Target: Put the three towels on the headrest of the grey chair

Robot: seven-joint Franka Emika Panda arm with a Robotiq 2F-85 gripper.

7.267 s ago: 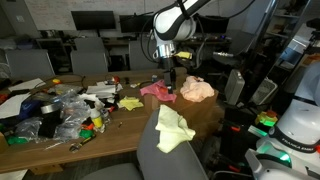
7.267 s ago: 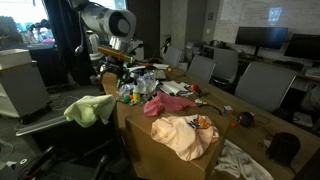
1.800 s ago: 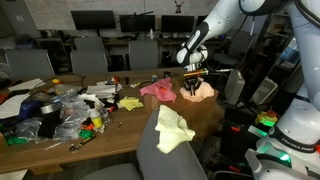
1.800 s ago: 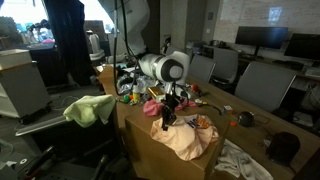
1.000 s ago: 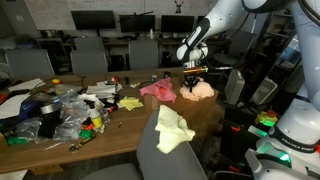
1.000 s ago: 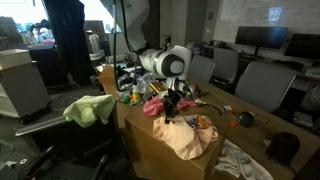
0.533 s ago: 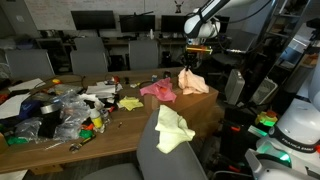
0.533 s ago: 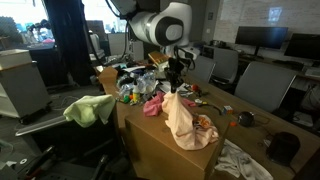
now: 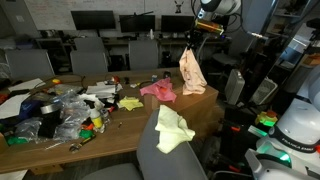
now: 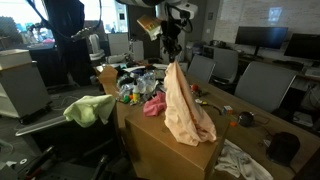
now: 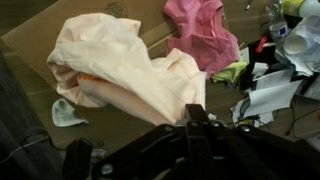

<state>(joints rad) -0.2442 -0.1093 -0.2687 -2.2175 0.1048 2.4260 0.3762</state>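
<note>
My gripper (image 9: pixel 191 36) is shut on the top of a peach towel (image 9: pixel 192 70), which hangs in a long drape above the brown table (image 9: pixel 205 108). In an exterior view the gripper (image 10: pixel 172 56) holds the peach towel (image 10: pixel 186 108) with its lower end still near the tabletop. A pink towel (image 9: pixel 157 91) lies crumpled on the table beside it. A yellow-green towel (image 9: pixel 172 128) is draped over the headrest of the grey chair (image 9: pixel 150 155). In the wrist view the peach towel (image 11: pixel 120 65) hangs below my gripper (image 11: pixel 196 116), with the pink towel (image 11: pixel 205 30) beyond it.
A heap of plastic, tools and papers (image 9: pixel 60 105) covers the far part of the table. Office chairs (image 9: pixel 90 55) and monitors stand behind it. A white machine (image 9: pixel 295 120) stands close by the table end. A cloth (image 10: pixel 240 160) lies on the table.
The gripper has risen with the peach towel, pulling it from a heap on the table into a hanging drape. The pink and yellow-green towels have not moved.
</note>
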